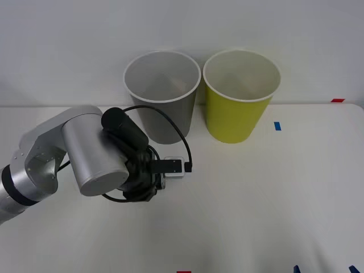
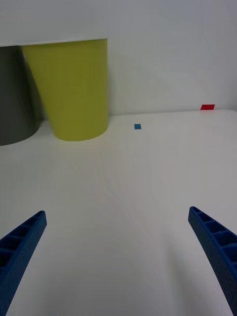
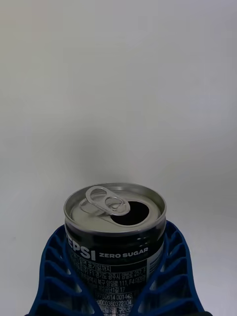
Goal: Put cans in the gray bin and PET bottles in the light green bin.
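White tabletop (image 1: 256, 216) fills the scene, w/ a plain pale wall behind.

Nearest: right gripper (image 2: 118, 256) is held up above the near edge of the table, blue ribbed fingers (image 2: 22, 247) spread wide, nothing btwn them. Its tips show at the near right edge in the front view.

Left arm (image 1: 74, 153) reaches in over the table's left-centre, wrist bent down. Left gripper (image 3: 116, 291) is closed around the can (image 3: 114, 232), blue ribbed fingers (image 3: 52, 276) curved around both sides of the body. Can is black w/ a silver top, tab lifted, mouth open. White print reads "…EPSI ZERO SUGAR"; small text and a number string below, too fine to read in full.

Further back, side by side and just apart: gray bin (image 1: 162, 96) on the left, light green bin (image 1: 239, 96) on the right, both upright, white rims. Small blue tape mark (image 1: 277, 125) right of the green bin; red tape mark (image 1: 338, 100) at the far right edge.
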{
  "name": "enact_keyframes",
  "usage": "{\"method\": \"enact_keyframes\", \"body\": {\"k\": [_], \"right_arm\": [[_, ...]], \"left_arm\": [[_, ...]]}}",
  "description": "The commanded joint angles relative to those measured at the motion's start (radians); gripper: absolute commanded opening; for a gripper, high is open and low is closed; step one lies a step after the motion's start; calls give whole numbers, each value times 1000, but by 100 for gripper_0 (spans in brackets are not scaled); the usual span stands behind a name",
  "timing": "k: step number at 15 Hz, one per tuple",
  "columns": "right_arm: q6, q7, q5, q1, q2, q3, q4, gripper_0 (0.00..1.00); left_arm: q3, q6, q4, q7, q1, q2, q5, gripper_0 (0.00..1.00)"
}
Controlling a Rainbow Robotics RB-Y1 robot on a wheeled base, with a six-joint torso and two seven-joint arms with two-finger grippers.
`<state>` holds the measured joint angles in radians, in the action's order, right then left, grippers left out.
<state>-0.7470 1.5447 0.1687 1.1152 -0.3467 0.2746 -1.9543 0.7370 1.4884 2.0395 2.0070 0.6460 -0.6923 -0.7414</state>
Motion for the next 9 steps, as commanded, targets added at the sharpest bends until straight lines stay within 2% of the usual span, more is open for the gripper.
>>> {"method": "enact_keyframes", "body": {"k": [1,5,9], "right_arm": [[0,0,0,0,0,0,0,100],[0,0,0,0,0,0,0,100],[0,0,0,0,0,0,0,100]], "left_arm": [[-125,1,128,-8,-154,-19,4,1],[-301,0,278,-25,-302,-30,22,1],[-476,-2,403,-43,-436,-18,0,1]]}}
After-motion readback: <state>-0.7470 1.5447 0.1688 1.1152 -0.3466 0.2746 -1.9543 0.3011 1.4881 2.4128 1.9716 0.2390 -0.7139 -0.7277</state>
